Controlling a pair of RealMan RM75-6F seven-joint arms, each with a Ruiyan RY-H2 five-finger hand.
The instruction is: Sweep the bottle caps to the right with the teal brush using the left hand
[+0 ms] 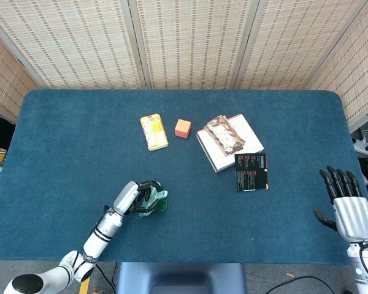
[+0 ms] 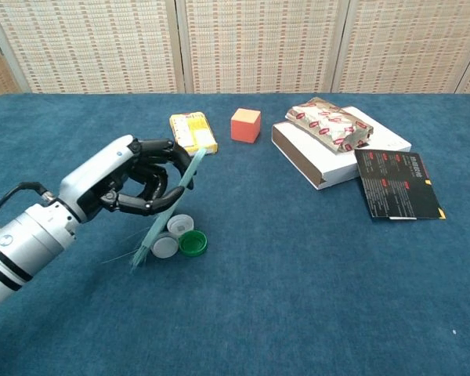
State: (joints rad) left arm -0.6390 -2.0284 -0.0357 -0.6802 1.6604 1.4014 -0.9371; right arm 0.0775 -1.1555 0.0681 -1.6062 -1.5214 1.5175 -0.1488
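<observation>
My left hand (image 2: pixel 121 184) grips the slim teal plastic brush (image 2: pixel 166 210), fingers curled round its handle. The brush's long axis slants down and left, bristle tips touching the blue table cloth (image 2: pixel 313 282) just left of the three round plastic bottle caps (image 2: pixel 177 238), two white and one green. So the caps lie right of the bristles. My right hand (image 1: pixel 349 208) rests well apart, fingers extended, holding nothing.

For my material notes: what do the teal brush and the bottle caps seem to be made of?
Teal brush: probably plastic, with a smooth matte handle and thin, pale bristles fanning at the tip. Bottle caps: likely molded plastic, with uniform white and green color and thin rims.
</observation>
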